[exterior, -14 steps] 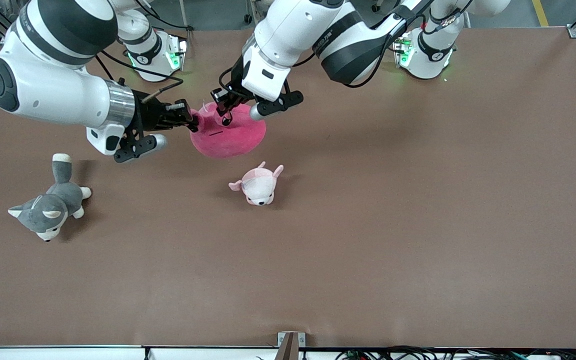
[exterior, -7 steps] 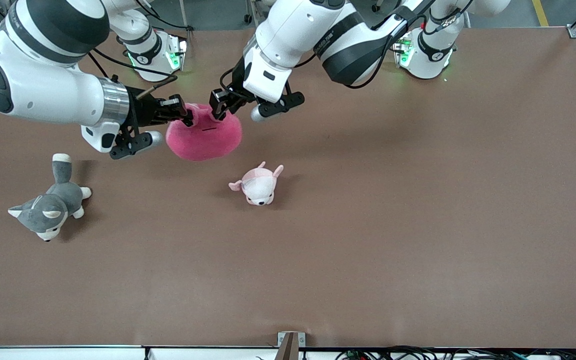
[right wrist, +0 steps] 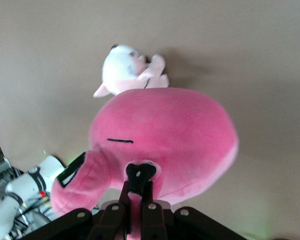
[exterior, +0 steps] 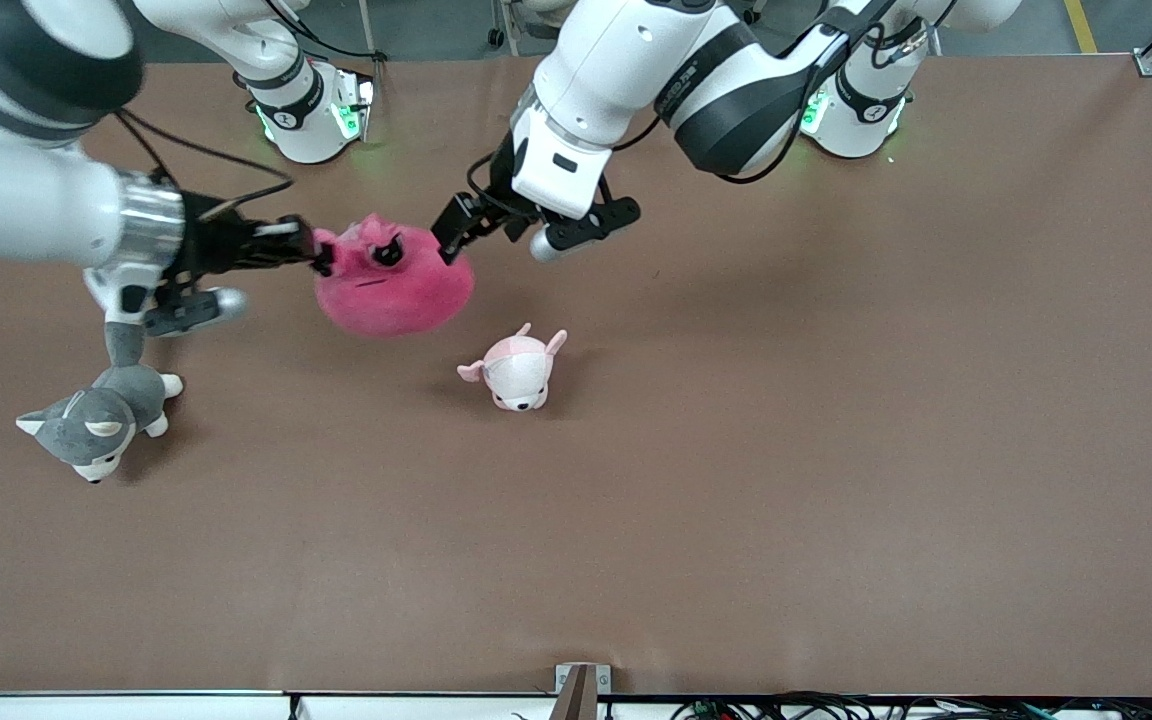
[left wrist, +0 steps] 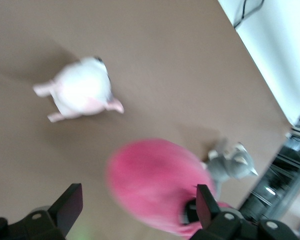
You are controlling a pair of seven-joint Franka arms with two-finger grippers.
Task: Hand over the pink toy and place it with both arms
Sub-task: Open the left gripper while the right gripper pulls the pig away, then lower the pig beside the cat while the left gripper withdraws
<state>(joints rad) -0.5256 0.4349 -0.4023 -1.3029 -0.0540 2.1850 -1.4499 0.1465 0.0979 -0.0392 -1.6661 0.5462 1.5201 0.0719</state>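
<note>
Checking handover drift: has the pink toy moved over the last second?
Yes. The pink toy, pinched by the right gripper, shifted toward the right arm's end, away from the pale pink plush; left gripper is open.

Right claw (exterior: 318,256) pinches pink toy (exterior: 391,280) aloft; left claw (exterior: 448,230) open just beside toy.

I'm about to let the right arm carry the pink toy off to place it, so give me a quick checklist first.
1. Right gripper shut on the pink toy: ok.
2. Left gripper open, toy out of it: ok.
3. Toy off the table: ok.
4. Left gripper clear of the toy's path: cannot tell, it hangs close beside it.
5. Small pale pink plush and husky plush lie apart from the toy: ok.
</note>
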